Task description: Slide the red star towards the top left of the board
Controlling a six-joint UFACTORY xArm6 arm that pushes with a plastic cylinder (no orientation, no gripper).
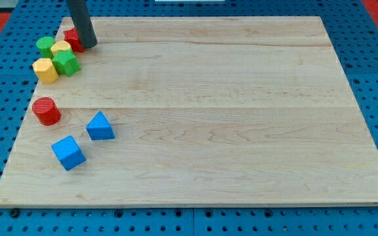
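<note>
The red star (pixel 71 39) lies near the board's top left corner, partly hidden behind my rod. My tip (pixel 88 46) rests on the board just right of the red star, touching or almost touching it. A green cylinder (pixel 45 45), a yellow block (pixel 61 48), a green star (pixel 65 63) and a yellow hexagonal block (pixel 45 69) cluster just left of and below the red star.
A red cylinder (pixel 46 111) stands at the left edge lower down. A blue triangular block (pixel 100 126) and a blue cube (pixel 68 153) lie at lower left. The wooden board (pixel 241 118) sits on a blue pegboard.
</note>
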